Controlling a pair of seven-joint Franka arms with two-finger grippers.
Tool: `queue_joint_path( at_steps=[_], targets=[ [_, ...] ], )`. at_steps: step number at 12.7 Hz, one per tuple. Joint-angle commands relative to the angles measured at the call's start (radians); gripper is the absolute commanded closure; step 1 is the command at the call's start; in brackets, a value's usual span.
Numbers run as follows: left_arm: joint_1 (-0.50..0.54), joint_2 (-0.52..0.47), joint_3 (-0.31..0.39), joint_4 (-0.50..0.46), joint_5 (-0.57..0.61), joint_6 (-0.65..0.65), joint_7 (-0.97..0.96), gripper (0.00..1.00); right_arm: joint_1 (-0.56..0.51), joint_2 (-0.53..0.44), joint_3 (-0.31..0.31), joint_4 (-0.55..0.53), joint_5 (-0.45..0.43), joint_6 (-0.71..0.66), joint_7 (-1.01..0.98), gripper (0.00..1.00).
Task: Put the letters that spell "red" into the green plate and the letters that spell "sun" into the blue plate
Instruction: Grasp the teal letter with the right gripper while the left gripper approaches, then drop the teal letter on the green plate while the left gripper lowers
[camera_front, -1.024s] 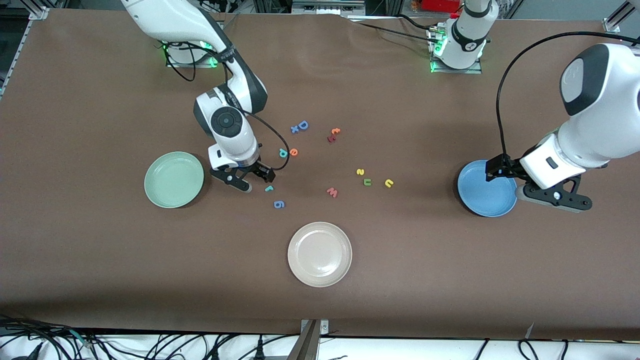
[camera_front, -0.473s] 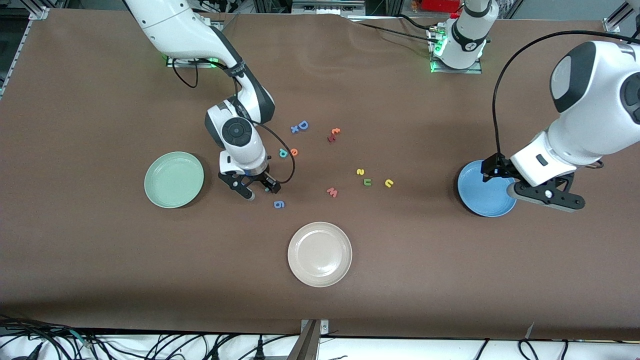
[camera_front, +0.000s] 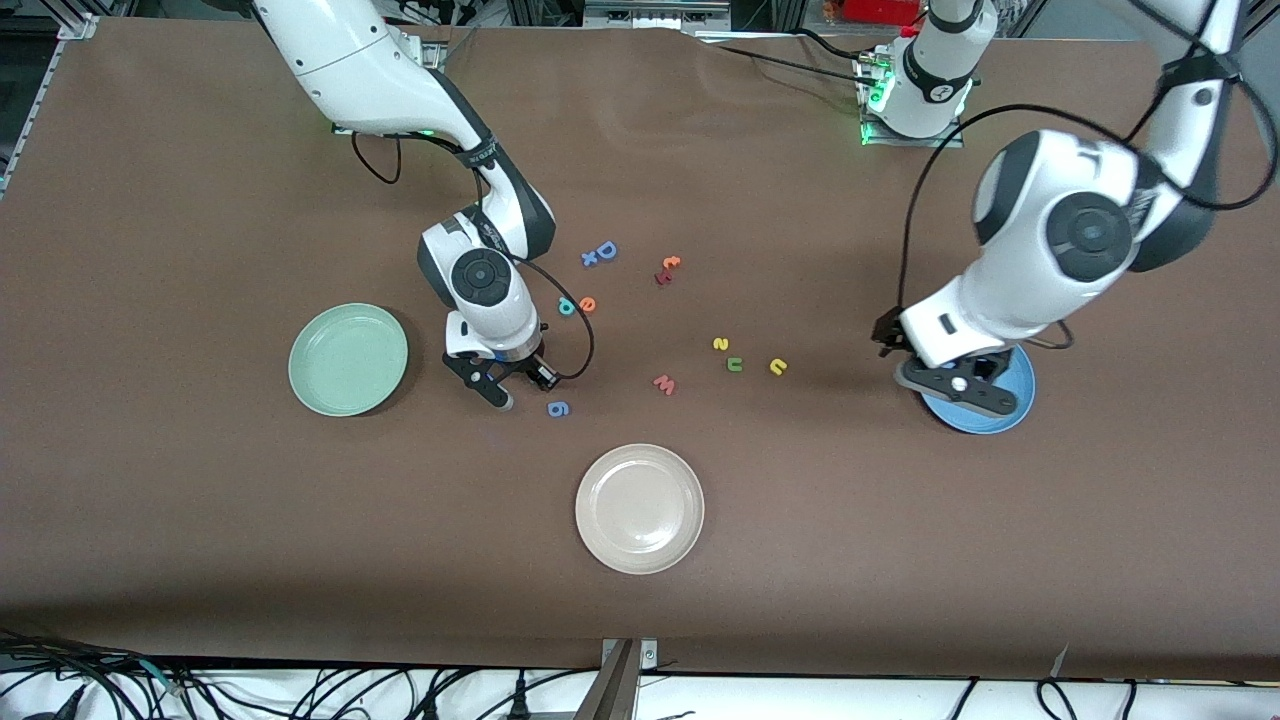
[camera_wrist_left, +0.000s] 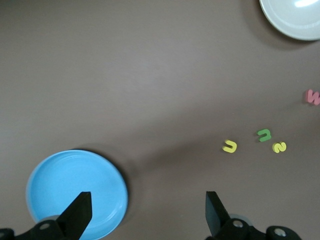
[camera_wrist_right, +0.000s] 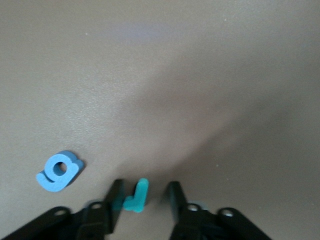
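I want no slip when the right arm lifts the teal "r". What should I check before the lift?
1. Teal r sits between the fingers of the right gripper: ok.
2. Fingers fully clamped on it: not yet, still closing.
3. Blue g outside the grip: ok, it lies apart, beside the gripper.
4. Green plate ready to receive: ok, no letters in it.
5. Orange e and teal d undisturbed: ok, both on the table.
6. Left gripper out of the way: ok, open over the blue plate rim.
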Motion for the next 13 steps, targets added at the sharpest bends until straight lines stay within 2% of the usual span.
queue_joint_path(
  at_steps=[1,2,6,9,13],
  targets=[
    [-0.037,0.002,0.010,-0.086,0.022,0.082,-0.052,0.01,0.012,0.024,-0.009,0.017,-0.014,0.007,0.028,0.84],
    [-0.067,0.021,0.010,-0.107,0.020,0.112,-0.057,0.02,0.011,0.024,-0.009,0.019,-0.016,0.007,0.023,0.90],
    [-0.143,0.115,0.010,-0.120,0.022,0.227,-0.179,0.05,-0.008,0.002,-0.020,0.031,-0.020,-0.020,-0.046,0.91],
    [-0.166,0.152,0.010,-0.154,0.025,0.265,-0.174,0.13,-0.008,-0.065,-0.075,0.029,-0.020,-0.179,-0.261,0.91],
    [-0.183,0.184,0.010,-0.232,0.025,0.427,-0.166,0.18,-0.014,-0.148,-0.180,0.006,-0.014,-0.367,-0.563,0.91]
  ],
)
